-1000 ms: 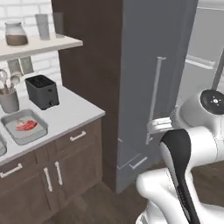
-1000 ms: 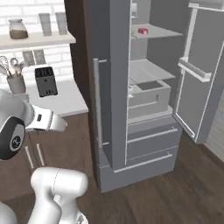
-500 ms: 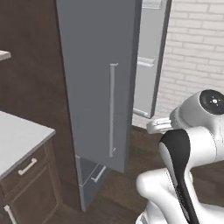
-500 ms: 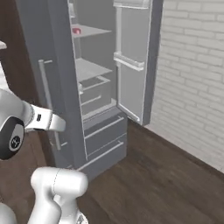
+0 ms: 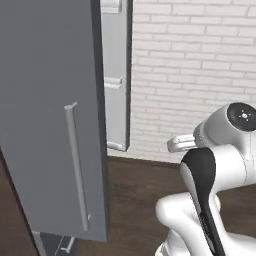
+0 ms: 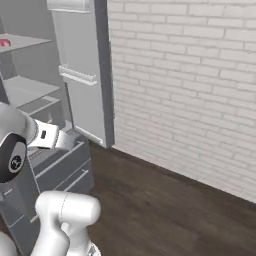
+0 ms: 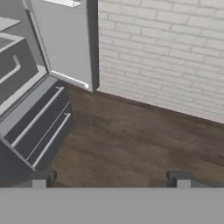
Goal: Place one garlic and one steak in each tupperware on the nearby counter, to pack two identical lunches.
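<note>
**Grey fridge swings into view as the base turns off the table**

Grey fridge door [image 5: 50,115] now stands close on the left; a second ago the left base view looked at the table with its trays, half a second ago at the fridge front. The base has turned, so packing is not under way. White brick wall [image 6: 190,85] and dark wood floor [image 7: 131,135] lie ahead. End effector [image 7: 111,178] spread wide, empty. One small red item [image 6: 4,42], possibly steak, sits on a fridge shelf [image 6: 27,44]. Two drawers [image 7: 37,124] counted below.
</note>
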